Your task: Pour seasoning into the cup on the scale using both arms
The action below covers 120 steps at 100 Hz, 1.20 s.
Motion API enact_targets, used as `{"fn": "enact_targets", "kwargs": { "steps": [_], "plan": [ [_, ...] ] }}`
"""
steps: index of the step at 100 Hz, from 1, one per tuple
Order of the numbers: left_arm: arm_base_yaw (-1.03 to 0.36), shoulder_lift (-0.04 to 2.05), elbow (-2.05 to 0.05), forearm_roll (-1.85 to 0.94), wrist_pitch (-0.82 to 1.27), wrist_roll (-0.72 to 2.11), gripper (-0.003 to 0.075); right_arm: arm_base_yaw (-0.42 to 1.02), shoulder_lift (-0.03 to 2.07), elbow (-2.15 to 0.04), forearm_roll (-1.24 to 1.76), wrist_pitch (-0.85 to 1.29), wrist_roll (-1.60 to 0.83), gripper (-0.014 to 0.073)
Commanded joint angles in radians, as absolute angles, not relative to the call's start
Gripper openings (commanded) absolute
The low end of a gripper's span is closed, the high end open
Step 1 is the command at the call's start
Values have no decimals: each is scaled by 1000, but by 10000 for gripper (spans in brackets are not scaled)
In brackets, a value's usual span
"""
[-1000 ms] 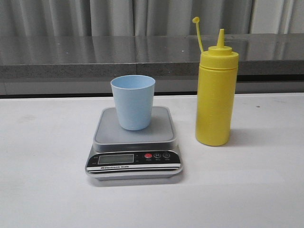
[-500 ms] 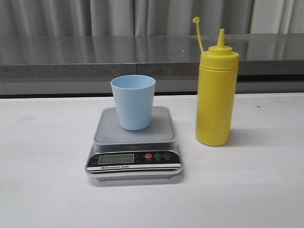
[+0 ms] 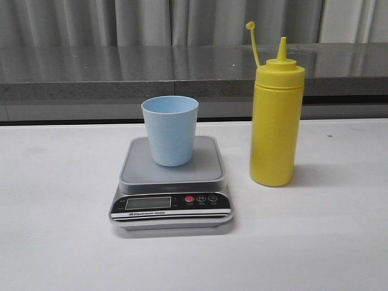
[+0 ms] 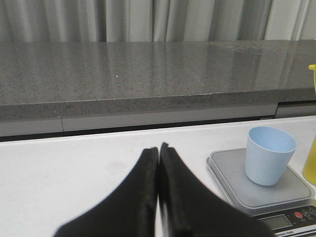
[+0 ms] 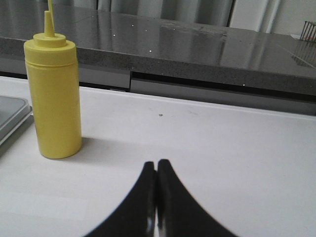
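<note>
Both arms clear, bottle and cup standing.

I saw the grey digital scale (image 3: pixel 171 185) bearing the pale-blue plastic cup (image 3: pixel 170 130); right of the scale stood the uncapped yellow squeeze bottle (image 3: pixel 276 121). Left gripper (image 4: pixel 158 150) and right gripper (image 5: pixel 156 168) were pressed closed, empty. Contents hidden; pouring due or finished, I judged.

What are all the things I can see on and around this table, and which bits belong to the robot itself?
Cup: one, light blue, upright on the scale's platform.
Scale: one, grey with a black display panel, on the white table, left of the bottle.
Squeeze bottle: one, yellow, upright on the table, its cap flipped off the nozzle on a strap.
Counter ledge: one, dark grey stone, behind the table.
Curtain: grey, at the back.
Left gripper: one, black, fingers pressed together, holding nothing.
Right gripper: one, black, fingers pressed together, holding nothing.
</note>
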<state>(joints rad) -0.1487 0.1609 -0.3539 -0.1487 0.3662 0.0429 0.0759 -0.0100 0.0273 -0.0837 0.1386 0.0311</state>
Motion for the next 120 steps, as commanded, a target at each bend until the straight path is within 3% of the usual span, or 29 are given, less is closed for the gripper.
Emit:
{"fn": "enact_targets", "kwargs": {
  "steps": [1,24,74,120],
  "plan": [
    [-149,171,-382,-115,276,40,-18,70,-26,28,-94,50,34,-120],
    [-130,171,-349,46,196,40,-18,70,-26,28,-94,50,34,-120],
    [-26,-41,-81,44,75,40,-18,70,-26,28,-94,50,34,-120],
    [-26,-39,9,45,-40,34,-18,70,-26,28,-94,50,34,-120]
  ]
}}
